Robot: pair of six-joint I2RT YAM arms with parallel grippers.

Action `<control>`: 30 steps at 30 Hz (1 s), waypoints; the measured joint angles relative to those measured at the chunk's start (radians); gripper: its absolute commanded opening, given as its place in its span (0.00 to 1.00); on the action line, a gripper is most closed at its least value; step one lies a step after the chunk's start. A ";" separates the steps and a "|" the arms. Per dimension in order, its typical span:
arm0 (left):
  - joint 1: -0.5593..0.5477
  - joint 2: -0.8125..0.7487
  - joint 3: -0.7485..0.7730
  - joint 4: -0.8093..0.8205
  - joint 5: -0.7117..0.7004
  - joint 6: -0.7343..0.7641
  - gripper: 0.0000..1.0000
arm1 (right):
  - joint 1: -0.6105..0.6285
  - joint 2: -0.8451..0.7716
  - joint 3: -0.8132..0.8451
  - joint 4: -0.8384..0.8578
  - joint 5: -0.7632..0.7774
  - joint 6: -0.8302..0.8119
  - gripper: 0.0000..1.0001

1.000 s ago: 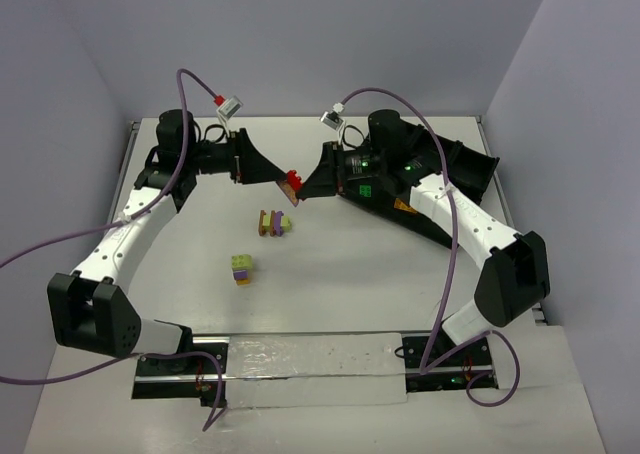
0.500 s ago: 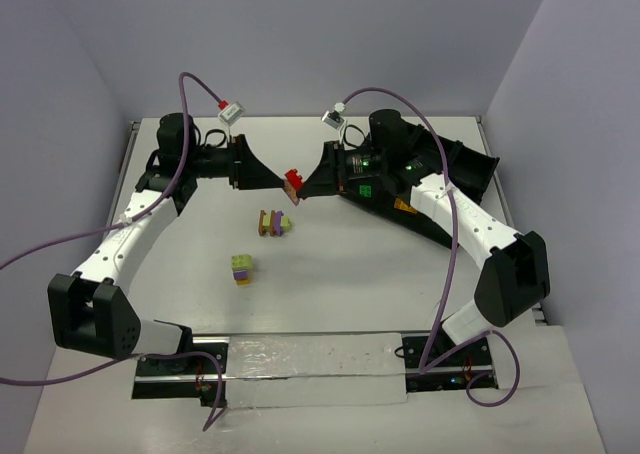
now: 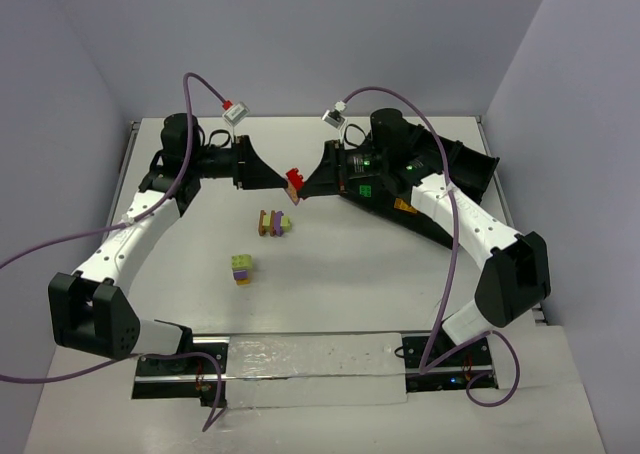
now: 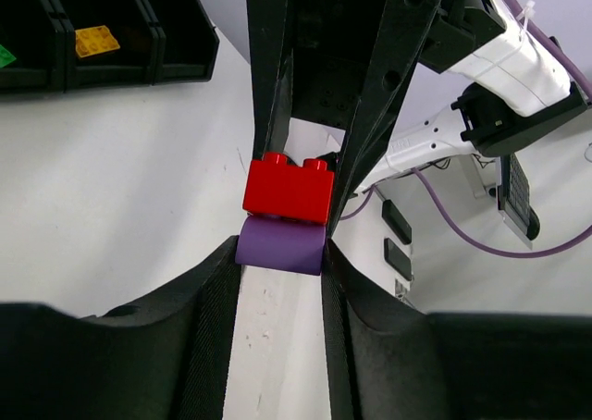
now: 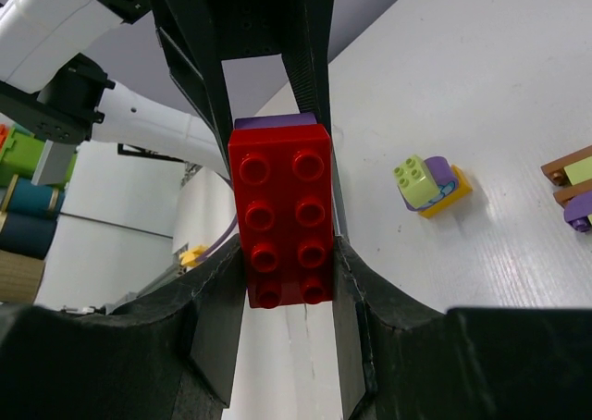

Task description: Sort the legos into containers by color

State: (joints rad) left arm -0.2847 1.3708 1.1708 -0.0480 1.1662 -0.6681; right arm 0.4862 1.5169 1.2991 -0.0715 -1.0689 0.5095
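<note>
A red lego (image 3: pixel 293 179) with a purple lego (image 4: pixel 280 246) stuck under it hangs above the table's back middle, between both grippers. My right gripper (image 5: pixel 289 253) is shut on the red lego (image 5: pixel 279 212). Opposite it, my left gripper (image 4: pixel 280 251) presses both fingers against the purple lego's sides, just below the red lego (image 4: pixel 288 189). In the top view the left gripper (image 3: pixel 279 179) and right gripper (image 3: pixel 301 186) meet tip to tip. The containers are a black divided tray (image 4: pixel 148 31); one compartment holds a yellow brick (image 4: pixel 97 40).
Two mixed clusters lie on the table: a brown, purple and yellow-green one (image 3: pixel 273 223) and a yellow-green, purple and orange one (image 3: pixel 242 268). The black tray (image 3: pixel 470 166) sits at the back right, partly behind the right arm.
The left gripper has edged right and its fingers have come together from wide open onto the purple lego. The right gripper has kept its hold on the red lego.
</note>
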 measured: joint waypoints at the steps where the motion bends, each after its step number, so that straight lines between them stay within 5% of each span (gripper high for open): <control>1: -0.001 0.000 0.000 0.003 -0.002 -0.002 0.29 | 0.000 0.000 0.000 0.000 -0.002 0.000 0.00; 4: -0.003 0.000 0.000 0.006 -0.006 -0.002 0.02 | 0.000 0.000 0.000 0.000 -0.004 0.000 0.00; 5: -0.003 0.001 0.000 0.006 -0.006 -0.002 0.00 | 0.000 0.000 0.000 0.000 -0.003 -0.001 0.00; 30: -0.022 -0.004 0.010 -0.094 0.029 0.112 0.00 | -0.124 -0.044 -0.051 -0.017 0.018 -0.002 0.00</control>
State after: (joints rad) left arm -0.3069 1.3670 1.1805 -0.1422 1.1948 -0.5563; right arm 0.3618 1.4734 1.2484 -0.0883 -1.0508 0.5075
